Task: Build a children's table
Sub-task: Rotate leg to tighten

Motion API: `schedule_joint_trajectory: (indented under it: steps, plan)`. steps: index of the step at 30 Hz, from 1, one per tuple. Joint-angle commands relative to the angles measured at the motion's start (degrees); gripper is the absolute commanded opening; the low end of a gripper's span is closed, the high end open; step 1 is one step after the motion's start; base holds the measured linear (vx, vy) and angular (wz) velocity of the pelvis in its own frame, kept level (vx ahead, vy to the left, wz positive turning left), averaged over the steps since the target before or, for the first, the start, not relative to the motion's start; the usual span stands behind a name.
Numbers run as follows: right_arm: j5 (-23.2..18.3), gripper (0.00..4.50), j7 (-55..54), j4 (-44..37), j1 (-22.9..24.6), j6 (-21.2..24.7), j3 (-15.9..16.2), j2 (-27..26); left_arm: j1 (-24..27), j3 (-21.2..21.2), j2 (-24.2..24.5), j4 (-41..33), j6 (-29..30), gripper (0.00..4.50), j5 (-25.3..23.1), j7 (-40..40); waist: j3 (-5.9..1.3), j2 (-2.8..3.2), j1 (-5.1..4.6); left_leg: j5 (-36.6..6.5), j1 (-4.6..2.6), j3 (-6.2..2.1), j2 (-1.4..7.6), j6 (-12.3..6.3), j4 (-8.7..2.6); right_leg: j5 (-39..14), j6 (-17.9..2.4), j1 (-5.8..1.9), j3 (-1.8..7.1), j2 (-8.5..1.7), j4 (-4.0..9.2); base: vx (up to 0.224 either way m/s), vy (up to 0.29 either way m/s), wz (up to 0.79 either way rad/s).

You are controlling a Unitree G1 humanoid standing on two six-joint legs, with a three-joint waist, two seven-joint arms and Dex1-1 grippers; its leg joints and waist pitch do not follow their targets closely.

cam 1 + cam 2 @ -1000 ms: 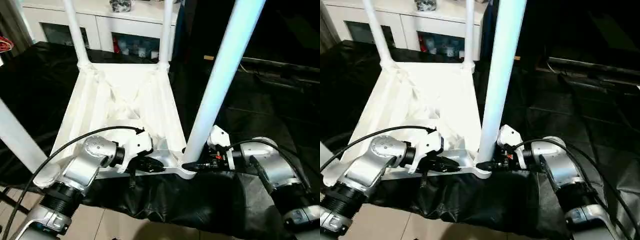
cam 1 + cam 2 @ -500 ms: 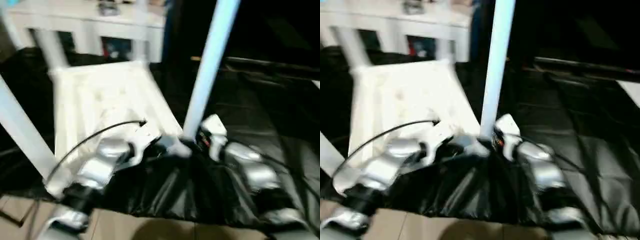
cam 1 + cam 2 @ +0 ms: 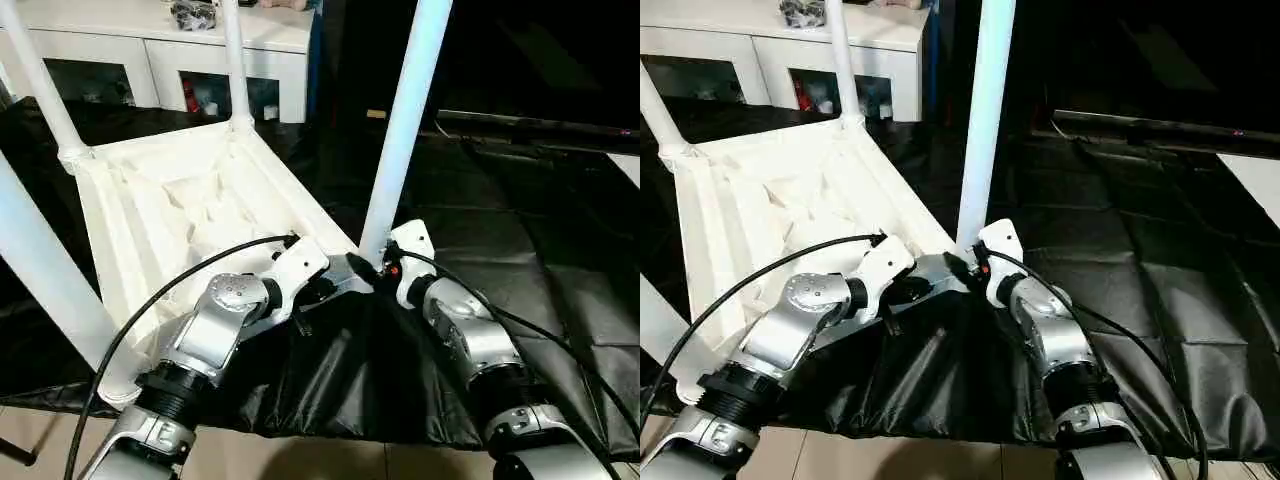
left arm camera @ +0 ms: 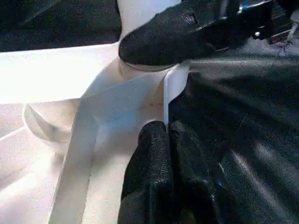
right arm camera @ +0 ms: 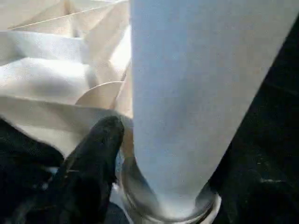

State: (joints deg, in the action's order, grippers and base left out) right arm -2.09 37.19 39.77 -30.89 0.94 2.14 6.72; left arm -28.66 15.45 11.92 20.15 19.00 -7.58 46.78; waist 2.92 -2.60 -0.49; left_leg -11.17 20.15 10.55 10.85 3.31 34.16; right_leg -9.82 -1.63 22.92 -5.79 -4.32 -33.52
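With the upturned white ribbed plastic tabletop (image 3: 190,215) pinched at its near corner by the left gripper (image 4: 166,135), the tall white tube leg (image 3: 405,120) socketed there, clasped by the right gripper (image 3: 380,268), could be levered loose if twisted.

Upturned tabletop (image 3: 760,200) on black cloth (image 3: 1120,270), legs (image 3: 985,110) up.

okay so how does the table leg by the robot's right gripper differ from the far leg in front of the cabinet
The near leg looks thick and bluish, and leans right as it rises; the far leg looks thin, white and close to upright. The right gripper sits at the near leg's base; nothing touches the far leg. Both are smooth tubes standing up from corner sockets of the upturned tabletop.
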Motion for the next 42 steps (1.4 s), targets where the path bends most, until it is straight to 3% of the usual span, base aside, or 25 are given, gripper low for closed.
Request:
schedule_joint_trajectory:
  steps: [1,2,3,6,11,15,18,22,25,26,28,30,32,38,41,42]
  plan:
    - [0.21,3.33,6.8,0.1,0.78,-0.16,6.24,-1.47,-0.66,3.48,-1.64,-2.78,-3.23,0.0,2.57,3.44,-3.33,0.24,0.51,-15.57,-0.04,-1.31,2.78,-2.51,-4.34,-19.61,-10.01,-2.56,3.5,-4.68,4.56,0.0,0.0,0.0]
    - [0.4,3.33,8.73,-0.18,0.71,-1.14,6.43,0.28,-0.51,3.28,-0.59,-3.08,-3.73,0.0,3.21,5.23,-3.33,0.63,0.61,-14.79,-0.07,-1.27,2.8,-2.75,-4.32,-18.53,-10.68,-2.55,3.54,-4.7,4.4,0.0,0.0,0.0]
    - [0.14,3.33,10.57,-0.5,0.67,-1.27,6.43,1.35,-0.41,3.19,0.11,-3.29,-4.31,0.0,3.7,6.55,-3.46,0.36,0.67,-14.06,0.05,-1.13,2.74,-3.08,-4.17,-17.58,-11.05,-2.71,3.55,-4.7,4.32,0.0,0.0,0.0]
    - [-0.51,3.33,14.31,-1.36,0.71,-1.25,6.53,3.08,-0.22,3.0,1.2,-3.75,-4.62,0.0,4.58,8.76,-3.57,0.29,1.26,-11.58,0.04,-0.93,2.73,-3.94,-4.05,-14.95,-11.93,-2.89,3.65,-4.65,3.96,0.0,0.0,0.0]
    - [-1.22,3.33,26.81,-4.8,2.11,-3.22,9.0,8.82,0.39,3.17,4.98,-4.46,-6.83,0.0,6.71,16.17,-3.64,0.45,2.51,-8.39,-0.18,-0.81,3.09,-5.48,-4.11,-9.65,-13.54,-2.91,3.64,-4.44,3.16,0.0,0.0,0.0]
    - [-1.28,3.33,29.41,-5.46,2.53,-4.31,9.82,10.27,0.51,3.23,5.81,-4.38,-7.41,0.0,7.33,17.88,-3.37,0.42,2.91,-11.05,-0.48,-0.76,3.14,-4.1,-4.29,-13.23,-13.23,-2.75,3.72,-4.46,3.55,0.0,0.0,0.0]
    - [-3.5,3.33,38.12,-8.65,3.81,-2.57,10.65,13.99,1.06,3.63,7.91,-5.16,-7.87,0.0,8.86,22.34,-3.25,0.49,3.42,-13.21,-0.67,-0.72,3.18,-3.46,-4.27,-17.38,-11.7,-2.64,3.87,-4.5,3.92,0.0,0.0,0.0]
    - [-4.59,3.33,41.43,-10.45,4.3,-1.08,11.05,15.5,1.15,3.73,8.59,-5.46,-7.88,0.0,9.58,23.89,-3.34,0.38,3.91,-12.09,-0.48,-0.59,3.26,-3.42,-4.28,-15.74,-11.92,-2.73,3.87,-4.39,3.6,0.0,0.0,0.0]
    - [-4.98,3.01,43.77,-11.73,4.65,-0.17,11.67,16.58,1.35,4.01,9.44,-6.16,-7.37,0.0,10.5,26.14,-3.42,0.34,4.07,-11.34,-0.37,-0.62,3.28,-3.3,-4.23,-15.41,-11.84,-2.75,3.85,-4.5,3.47,0.0,0.0,0.0]
    - [-4.9,2.96,43.81,-11.88,4.78,-0.15,11.8,16.57,1.45,4.09,9.63,-6.3,-7.3,0.0,10.61,26.58,-3.42,0.63,4.13,-11.18,-0.34,-0.64,3.21,-3.19,-4.22,-15.33,-11.9,-2.79,3.85,-4.53,3.45,0.0,0.0,0.0]
    - [-4.98,2.59,43.87,-12.06,4.9,-0.04,11.99,16.6,1.49,4.11,9.75,-6.32,-7.35,0.0,10.67,26.85,-3.47,0.43,4.04,-11.43,-0.34,-0.6,3.18,-3.06,-4.18,-15.51,-11.83,-2.78,3.84,-4.47,3.52,0.0,0.0,0.0]
    - [-5.18,2.55,44.05,-12.48,5.24,0.27,12.26,16.59,1.56,4.18,9.94,-6.33,-7.49,0.0,10.72,27.01,-3.47,0.38,4.05,-11.33,-0.32,-0.64,3.13,-2.97,-4.18,-15.87,-11.64,-2.82,3.83,-4.5,3.55,0.0,0.0,0.0]
    - [-5.34,2.26,44.29,-13.06,5.75,0.64,12.51,16.52,1.56,4.25,9.97,-6.19,-7.62,0.0,10.63,26.73,-3.49,0.37,4.04,-11.06,-0.32,-0.67,3.18,-2.91,-4.18,-15.69,-11.64,-2.82,3.83,-4.48,3.5,0.0,0.0,0.0]
    - [-4.95,2.03,40.81,-13.27,7.37,-0.06,12.45,14.3,0.67,3.54,7.72,-4.72,-6.75,0.0,8.67,21.07,-3.45,0.28,4.11,-11.24,-0.46,-0.61,3.17,-2.76,-4.17,-16.17,-11.39,-2.65,3.87,-4.49,3.63,0.0,0.0,0.0]
    - [-3.83,1.99,36.0,-11.73,7.27,-0.85,11.63,12.21,-0.07,3.22,6.34,-3.56,-6.17,0.0,7.3,17.4,-3.06,0.24,3.93,-13.62,-0.61,-0.71,3.09,-2.03,-4.32,-20.56,-10.34,-2.44,3.77,-4.49,4.16,0.0,0.0,0.0]
    - [-3.39,1.98,34.03,-11.05,7.1,-0.84,11.34,11.47,-0.29,3.16,5.94,-3.24,-6.0,0.0,6.92,16.35,-2.95,0.13,3.73,-15.13,-0.67,-0.89,2.96,-1.54,-4.34,-24.17,-9.22,-2.41,3.62,-4.56,4.51,0.0,0.0,0.0]
